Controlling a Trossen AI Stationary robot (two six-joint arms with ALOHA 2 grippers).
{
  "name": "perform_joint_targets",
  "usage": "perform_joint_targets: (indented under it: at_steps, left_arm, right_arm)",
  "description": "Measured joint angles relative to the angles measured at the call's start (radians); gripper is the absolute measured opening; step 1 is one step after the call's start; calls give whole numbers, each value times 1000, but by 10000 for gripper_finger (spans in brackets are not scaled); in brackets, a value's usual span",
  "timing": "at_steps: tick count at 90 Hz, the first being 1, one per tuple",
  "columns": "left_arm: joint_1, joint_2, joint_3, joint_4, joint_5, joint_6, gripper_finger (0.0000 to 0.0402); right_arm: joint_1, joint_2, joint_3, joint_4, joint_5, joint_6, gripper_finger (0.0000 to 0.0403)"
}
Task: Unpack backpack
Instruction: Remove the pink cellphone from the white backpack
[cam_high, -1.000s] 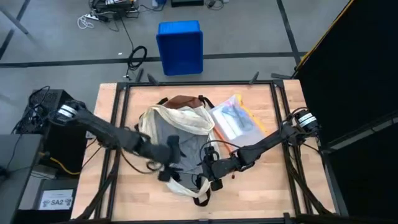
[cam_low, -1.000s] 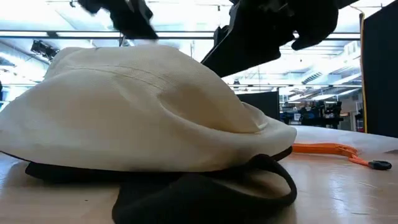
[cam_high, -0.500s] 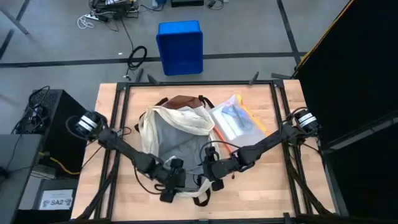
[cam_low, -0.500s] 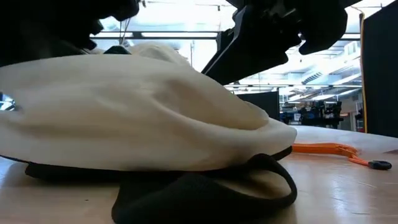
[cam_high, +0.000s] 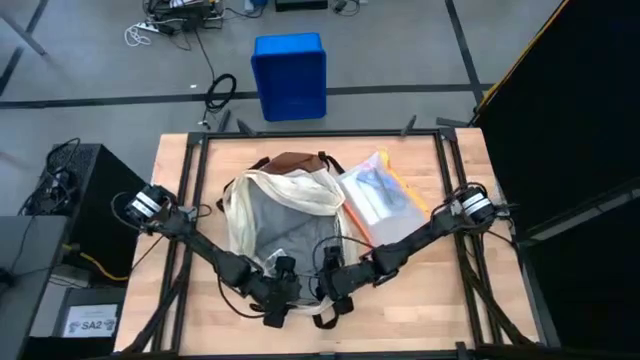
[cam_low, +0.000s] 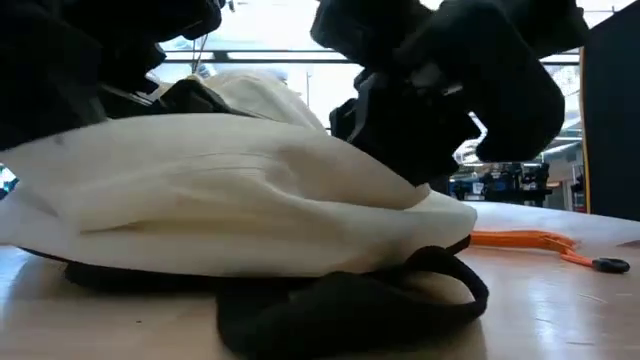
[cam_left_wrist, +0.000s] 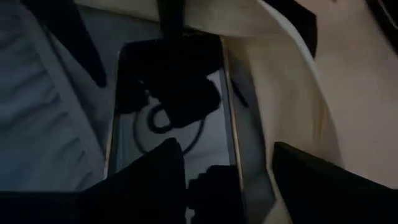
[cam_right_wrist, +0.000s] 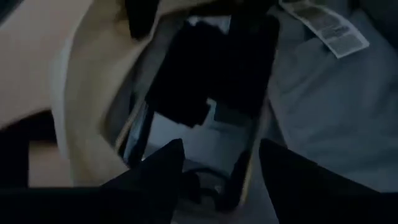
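The left hand (cam_high: 281, 297) was down at the near end of the backpack (cam_high: 283, 215), its two dark fingers (cam_left_wrist: 155, 168) spread apart with a gap between them. In the left wrist view they pointed into the bag's open mouth, where a flat, glossy rectangular item (cam_left_wrist: 171, 118) with a pale frame lay against the grey lining (cam_left_wrist: 37, 112). The right hand (cam_high: 333, 293) was just beside the left one at the same end of the bag, its fingers (cam_right_wrist: 155, 165) also parted, aimed at that same glossy item (cam_right_wrist: 205, 93) from the other side. A white sewn-in label (cam_right_wrist: 329, 28) showed on the lining in the right wrist view.

The backpack lay flat in the middle of the wooden counter (cam_high: 440, 300), opened wide so the grey inside faced up, its brown base (cam_high: 296, 162) toward the far edge. In the low view its cream fabric (cam_low: 240, 200) bulged low over a dark strap (cam_low: 400, 290) looped on the counter.

A clear orange-edged pouch (cam_high: 380, 195) lay just beside the bag on the right arm's side. A blue bin (cam_high: 290, 75) stood on the floor beyond the counter.
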Motion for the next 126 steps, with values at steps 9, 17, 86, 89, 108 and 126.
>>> perform_joint_targets:
  at_steps: [9,17,86,89,108,126]
  left_arm:
    - [-3,12,0,-10,-48,1,236]
    - [-3,31,1,-5,-73,1,236]
    - [9,93,-3,84,-242,24,231]
    - [12,93,-4,88,-247,24,229]
    - [22,95,-6,125,-298,43,223]
    - [22,97,-7,150,-340,58,223]
  right_arm:
    - [-13,3,0,-1,-36,64,192]
    - [-35,3,0,-7,-88,158,196]
    - [-203,3,-1,-88,-571,481,189]
    - [-203,3,-1,-86,-580,482,187]
    - [-205,4,-5,-56,-611,491,177]
    - [-208,5,-5,-40,-638,499,161]
